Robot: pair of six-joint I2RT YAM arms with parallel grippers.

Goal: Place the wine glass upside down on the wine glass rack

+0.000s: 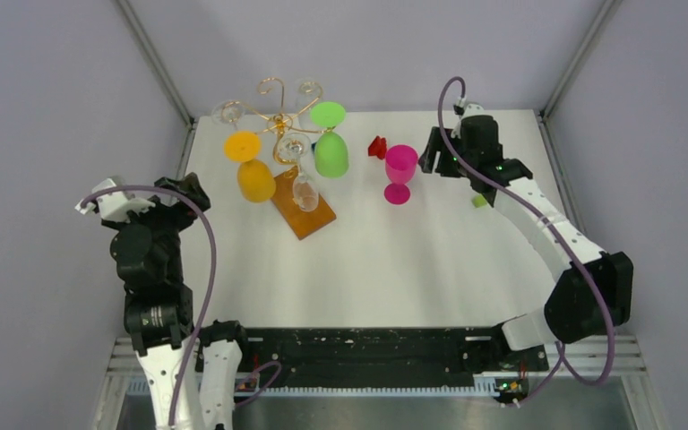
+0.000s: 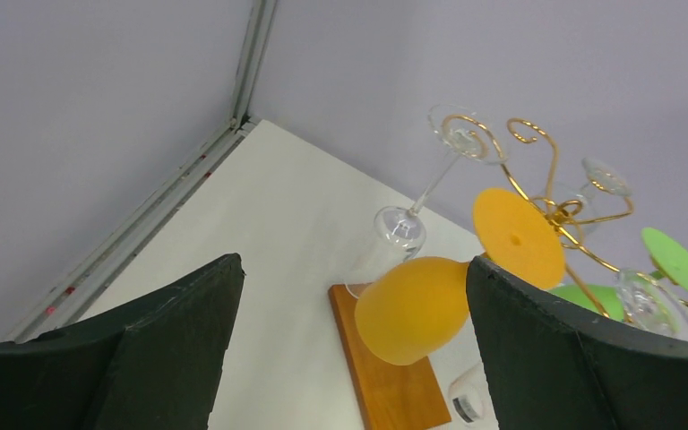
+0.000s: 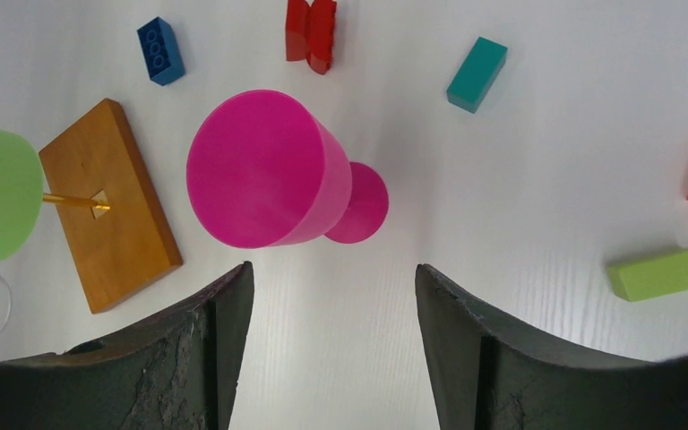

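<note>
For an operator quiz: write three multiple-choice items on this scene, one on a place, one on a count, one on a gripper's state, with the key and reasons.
1. Where is the pink wine glass?
A) upright on the table, right of the wine glass rack
B) hanging from the rack
C) lying on the rack's base

2. How many coloured glasses hang on the rack?
A) none
B) four
C) two

3. What state is the right gripper in?
A) shut on the pink wine glass
B) open, holding nothing
C) shut on a block

1 A: it stands foot-down on the table.
2 C: only the orange glass and the green glass hang bowl-down.
3 B: its fingers stand wide apart, nothing between them.
</note>
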